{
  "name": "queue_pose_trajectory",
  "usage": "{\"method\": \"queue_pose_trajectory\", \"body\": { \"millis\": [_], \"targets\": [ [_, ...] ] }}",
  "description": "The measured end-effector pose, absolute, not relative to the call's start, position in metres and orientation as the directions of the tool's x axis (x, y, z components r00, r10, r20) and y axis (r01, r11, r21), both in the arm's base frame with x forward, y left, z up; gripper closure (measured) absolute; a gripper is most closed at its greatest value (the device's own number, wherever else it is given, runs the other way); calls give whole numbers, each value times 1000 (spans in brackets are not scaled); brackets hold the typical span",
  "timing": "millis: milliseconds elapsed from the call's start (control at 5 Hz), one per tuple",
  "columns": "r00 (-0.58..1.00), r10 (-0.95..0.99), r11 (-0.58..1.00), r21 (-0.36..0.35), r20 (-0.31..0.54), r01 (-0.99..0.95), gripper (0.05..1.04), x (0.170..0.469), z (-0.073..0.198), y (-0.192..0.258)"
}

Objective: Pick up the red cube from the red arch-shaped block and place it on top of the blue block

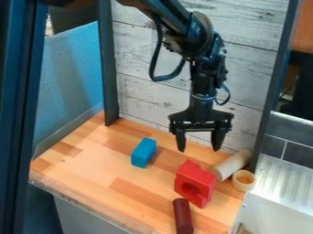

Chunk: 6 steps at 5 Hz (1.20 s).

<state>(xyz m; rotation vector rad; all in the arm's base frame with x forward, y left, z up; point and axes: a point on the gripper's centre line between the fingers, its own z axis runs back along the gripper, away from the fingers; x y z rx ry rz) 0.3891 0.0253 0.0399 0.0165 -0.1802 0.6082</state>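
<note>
My gripper [199, 142] hangs fingers down over the back of the wooden surface, open and with nothing between its fingers. To its left lies a blue block [144, 152]. In front of the gripper is a red block [199, 178] with a rounded notch in its face. A dark red cylinder [183, 216] lies near the front edge. To the right, a pale wooden cylinder [232, 165] lies on its side, just behind a small round wooden piece [244, 180] with a hollow top.
A whitewashed plank wall [142, 97] stands behind the wooden surface [92, 171], with dark posts at both sides. A blue panel [70, 82] is at the left. At the right is a white ribbed drainboard [284, 183].
</note>
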Motion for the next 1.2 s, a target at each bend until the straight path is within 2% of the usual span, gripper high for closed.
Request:
{"method": "queue_pose_trajectory", "body": {
  "millis": [200,400,600,1000,1200],
  "targets": [
    [755,635,766,-12,164,-642,83,377,28,7],
    [666,721,685,-48,192,-727,83,364,26,-1],
    [568,788,606,-133,237,-785,83,357,27,-6],
    [461,841,523,-206,282,-827,83,356,19,-10],
    [420,865,481,-215,274,-850,83,356,18,-9]
  ]
}}
